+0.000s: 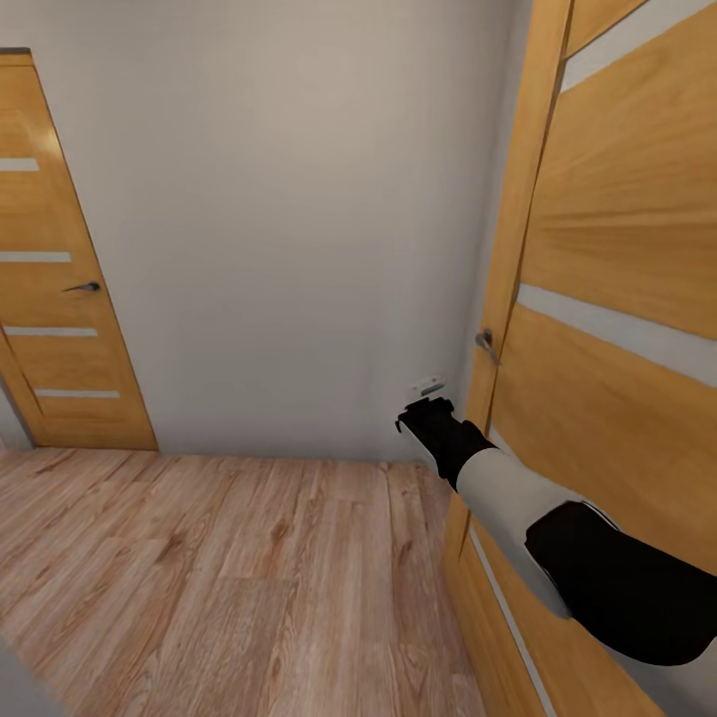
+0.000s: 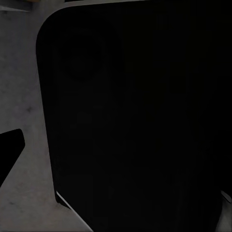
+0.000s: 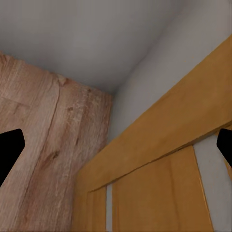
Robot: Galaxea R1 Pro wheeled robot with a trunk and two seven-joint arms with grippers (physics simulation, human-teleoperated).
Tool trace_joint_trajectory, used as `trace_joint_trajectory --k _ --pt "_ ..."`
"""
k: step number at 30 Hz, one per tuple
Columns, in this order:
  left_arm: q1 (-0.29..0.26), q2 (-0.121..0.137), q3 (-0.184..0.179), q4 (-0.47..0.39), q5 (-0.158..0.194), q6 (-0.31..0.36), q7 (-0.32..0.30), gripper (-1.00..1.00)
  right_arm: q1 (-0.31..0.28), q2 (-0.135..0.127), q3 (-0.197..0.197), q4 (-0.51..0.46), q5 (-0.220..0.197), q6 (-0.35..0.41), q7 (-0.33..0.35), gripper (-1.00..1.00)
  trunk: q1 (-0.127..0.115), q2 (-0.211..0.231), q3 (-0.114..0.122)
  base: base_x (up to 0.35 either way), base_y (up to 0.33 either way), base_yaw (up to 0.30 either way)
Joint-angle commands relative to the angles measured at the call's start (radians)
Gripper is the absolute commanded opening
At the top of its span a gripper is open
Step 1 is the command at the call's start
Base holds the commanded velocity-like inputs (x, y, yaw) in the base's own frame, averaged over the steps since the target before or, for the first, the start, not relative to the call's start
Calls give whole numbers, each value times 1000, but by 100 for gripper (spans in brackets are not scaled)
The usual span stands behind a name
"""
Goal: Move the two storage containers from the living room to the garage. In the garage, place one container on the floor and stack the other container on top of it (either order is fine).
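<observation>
- I'm reaching my right gripper (image 1: 426,406) toward 1 o'clock, beside the orange-wood door (image 1: 617,299) under its handle (image 1: 486,344); jaws are standing apart.
- I'm seeing a second door (image 1: 60,299) at 10 o'clock across the plank floor (image 1: 219,578).
- My left wrist camera is facing a dark panel (image 2: 135,121); left jaws, I cannot tell.

We face a wall (image 1: 299,249) rising behind the plank floor (image 1: 199,578). A shut door (image 1: 60,299) stands at its left; an open door (image 1: 617,329) lies close at our right, our right arm (image 1: 518,498) beside it.
</observation>
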Motion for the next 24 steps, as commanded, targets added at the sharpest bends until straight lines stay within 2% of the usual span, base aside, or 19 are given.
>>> trace_joint_trajectory --k 1,24 --pt "0 0 0 -1 0 -1 -1 100 -1 0 7 0 -11 3 -8 100 0 -1 -1 59 -32 0" --pt "0 2 0 -1 0 -1 -1 100 -1 0 8 0 -12 4 -13 100 0 -1 -1 5 -3 0"
